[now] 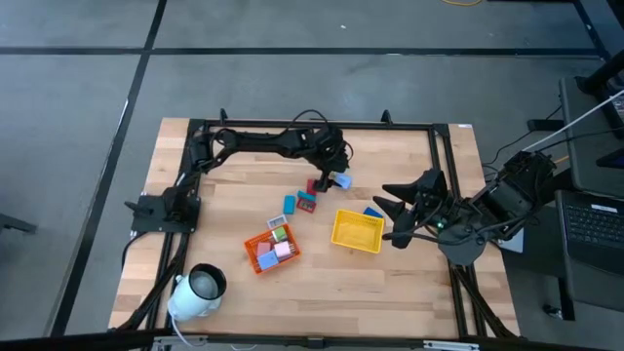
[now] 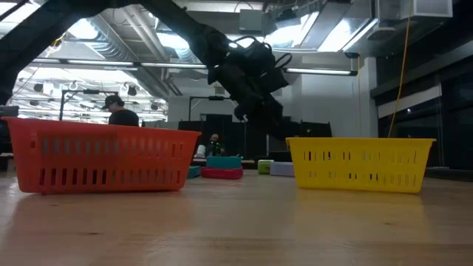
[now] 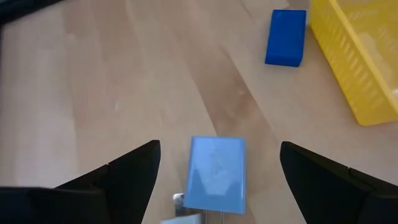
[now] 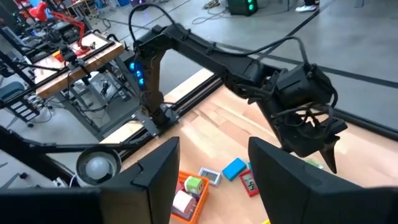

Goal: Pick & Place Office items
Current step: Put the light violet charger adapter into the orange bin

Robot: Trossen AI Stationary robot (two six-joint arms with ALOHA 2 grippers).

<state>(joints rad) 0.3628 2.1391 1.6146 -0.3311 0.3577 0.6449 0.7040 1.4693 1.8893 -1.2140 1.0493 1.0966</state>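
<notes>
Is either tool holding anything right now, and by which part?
Nothing is held. The left tool is open, its fingers apart from the light blue block between them. The right tool is open and empty too.

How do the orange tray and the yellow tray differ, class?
The orange tray holds several small pieces; the yellow tray looks empty. The orange tray lies skewed to the table edges, nearer the white cylinder; the yellow tray lies almost square, nearer the right claw. Both are slotted rectangular baskets.

Even overhead light, soft shadows (low view backlit, dim)
</notes>
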